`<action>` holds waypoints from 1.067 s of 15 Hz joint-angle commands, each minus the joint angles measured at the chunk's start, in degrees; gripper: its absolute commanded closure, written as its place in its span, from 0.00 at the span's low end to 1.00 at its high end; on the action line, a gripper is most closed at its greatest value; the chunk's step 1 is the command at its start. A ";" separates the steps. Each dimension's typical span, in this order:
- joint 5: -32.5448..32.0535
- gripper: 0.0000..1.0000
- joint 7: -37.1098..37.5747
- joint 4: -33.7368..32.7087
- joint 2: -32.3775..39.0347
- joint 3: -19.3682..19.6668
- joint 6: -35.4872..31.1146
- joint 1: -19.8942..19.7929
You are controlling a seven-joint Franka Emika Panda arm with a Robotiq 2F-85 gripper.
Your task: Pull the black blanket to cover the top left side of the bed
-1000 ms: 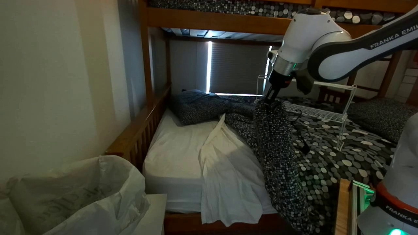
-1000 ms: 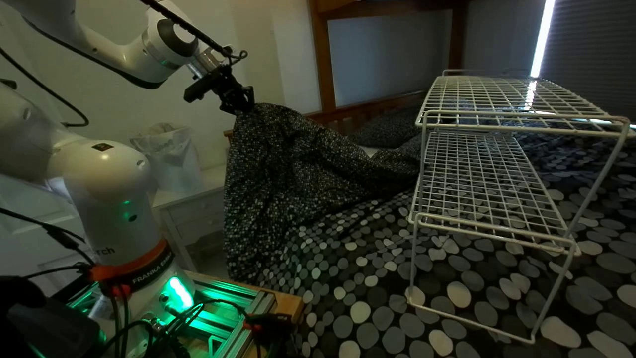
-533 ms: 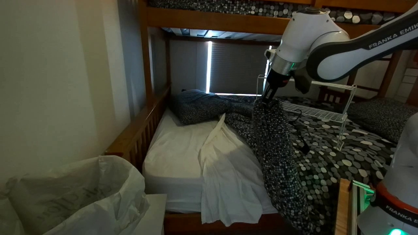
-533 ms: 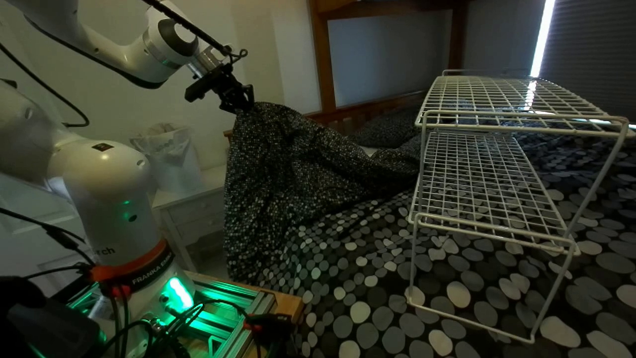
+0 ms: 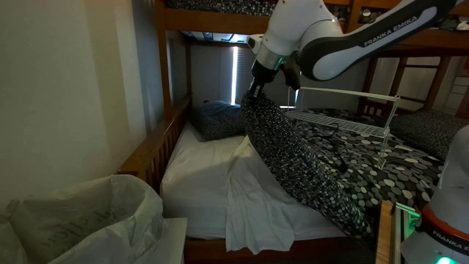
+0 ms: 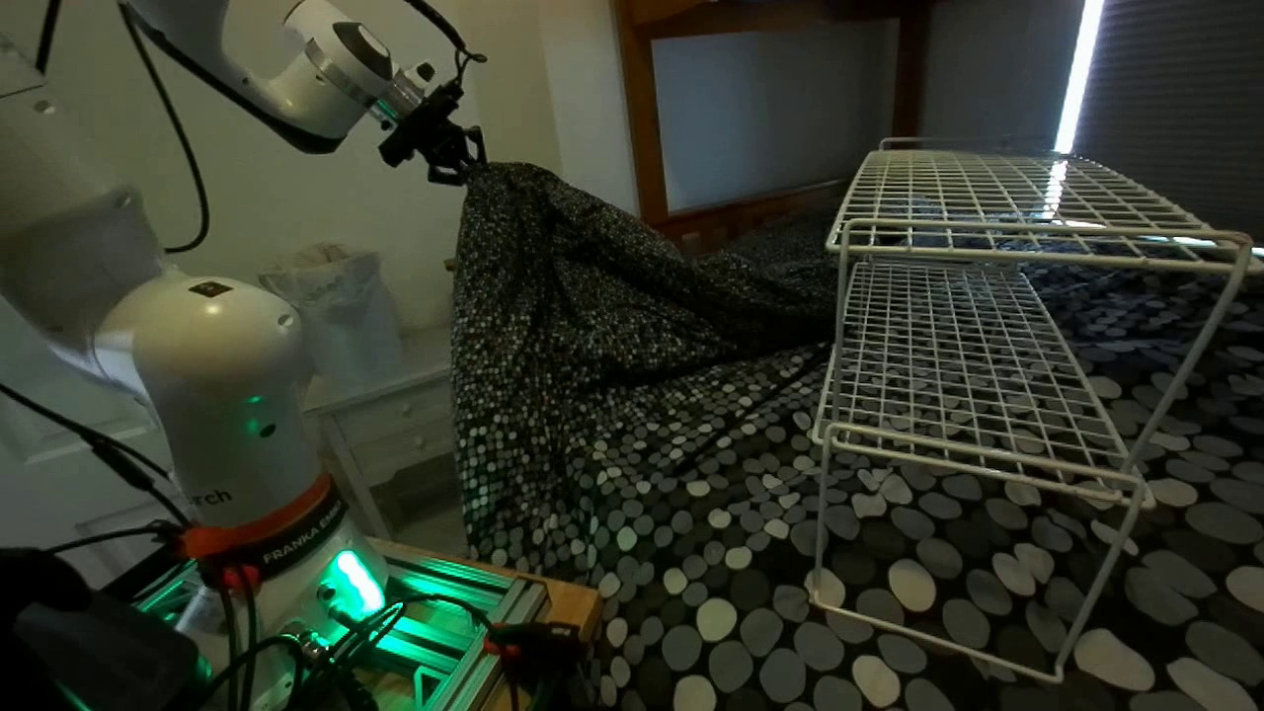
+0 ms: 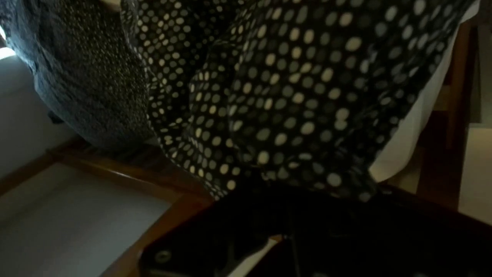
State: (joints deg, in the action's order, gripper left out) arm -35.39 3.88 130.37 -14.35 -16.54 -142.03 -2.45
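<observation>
The bed spreads widest, its white mattress showing from the wooden side rail right across to the raised cloth, so there's free room along that rail side! Overhead, the beam of the upper bunk caps the space; in an exterior view the arm crosses in front of it, and how much gap lies between them I can't tell. Away from the rail, a white wire rack hems things in, planted on fabric with large grey spots, well apart from the gripper.

And up goes the black blanket, slanting off the bed in one thick fold, from just beside a wooden board to a peak right at the gripper! The gripper has that peak pinched tight, cloth gathered in its grasp, the bulk hanging below in both exterior views. Beside the fold, the white sheet spills over the mattress's near end; the dark pillow lies at the head, one edge behind the lifted blanket.

Drawer fronts on the white chest show only in an exterior view, two small knobs and all. Large in the near corner of an exterior view, the plastic bag carries dark lettering. The wrist view alone goes in close: creases bunching into the dark gripper, pale dots standing out one by one.
</observation>
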 commanded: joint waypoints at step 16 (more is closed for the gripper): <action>-5.50 0.93 -3.33 -28.46 32.70 1.42 0.25 20.70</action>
State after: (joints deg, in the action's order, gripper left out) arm -41.88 1.13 101.93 18.54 -17.13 -141.53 16.45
